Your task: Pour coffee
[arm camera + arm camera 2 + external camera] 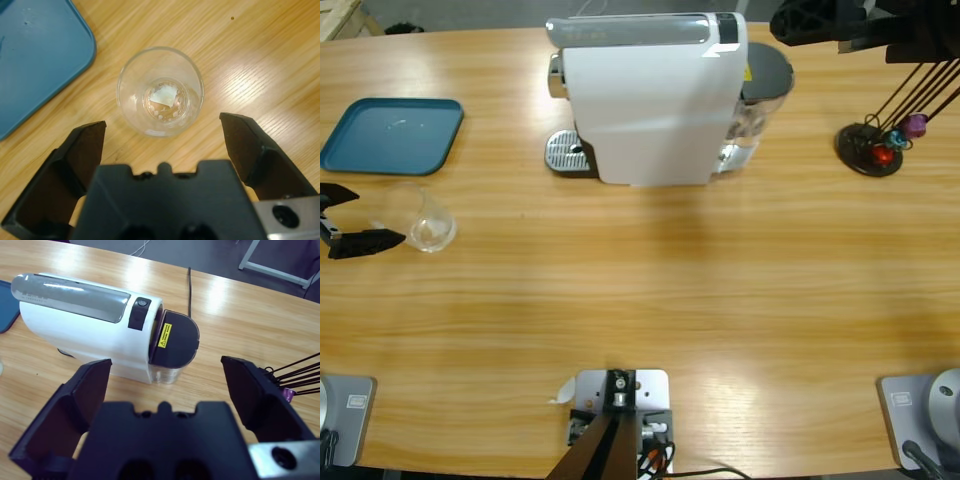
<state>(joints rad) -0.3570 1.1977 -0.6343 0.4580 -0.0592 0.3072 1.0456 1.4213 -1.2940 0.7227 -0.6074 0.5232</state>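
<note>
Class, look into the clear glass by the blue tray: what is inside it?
The glass holds no coffee; only the wood table shows through its base, with a bright glare patch hiding part of it. Nothing else shows.

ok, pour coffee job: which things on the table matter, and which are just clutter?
Job:
- glass cup with no coffee in it, in front of the open left pincer
- white coffee machine, with its drip grate

Lying about:
- blue tray
- black capsule stand
</note>
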